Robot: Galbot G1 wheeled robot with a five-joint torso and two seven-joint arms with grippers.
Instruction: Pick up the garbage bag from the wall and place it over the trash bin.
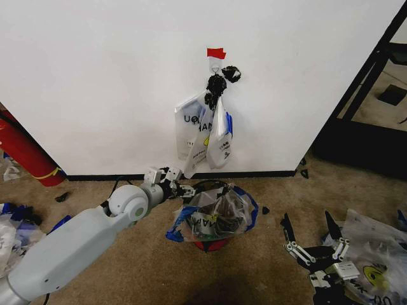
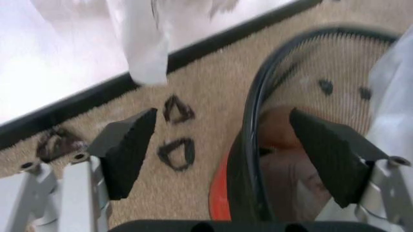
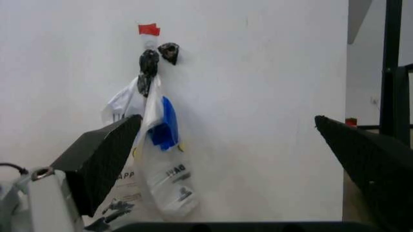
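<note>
Several garbage bags (image 1: pixel 205 132) hang from a hook on the white wall (image 1: pixel 95 76), under a strip of red tape. Below them stands the trash bin (image 1: pixel 215 222), with another whitish, blue-rimmed garbage bag (image 1: pixel 219 213) draped loosely over it. My left gripper (image 1: pixel 181 189) is at the bin's left rim. In the left wrist view it (image 2: pixel 229 145) is open, with the bin's black rim (image 2: pixel 253 116) between its fingers and bag plastic (image 2: pixel 393 92) off to one side. My right gripper (image 1: pixel 311 244) hangs open low at the right; the right wrist view faces the hanging bags (image 3: pixel 158 145).
A red cylinder (image 1: pixel 25 152) leans at the wall on the left. Loose bags lie on the carpet at the far right (image 1: pixel 375 254) and far left (image 1: pixel 13 232). A black frame (image 1: pixel 372 76) stands past the wall's right corner. Small black scraps (image 2: pixel 177 152) dot the carpet.
</note>
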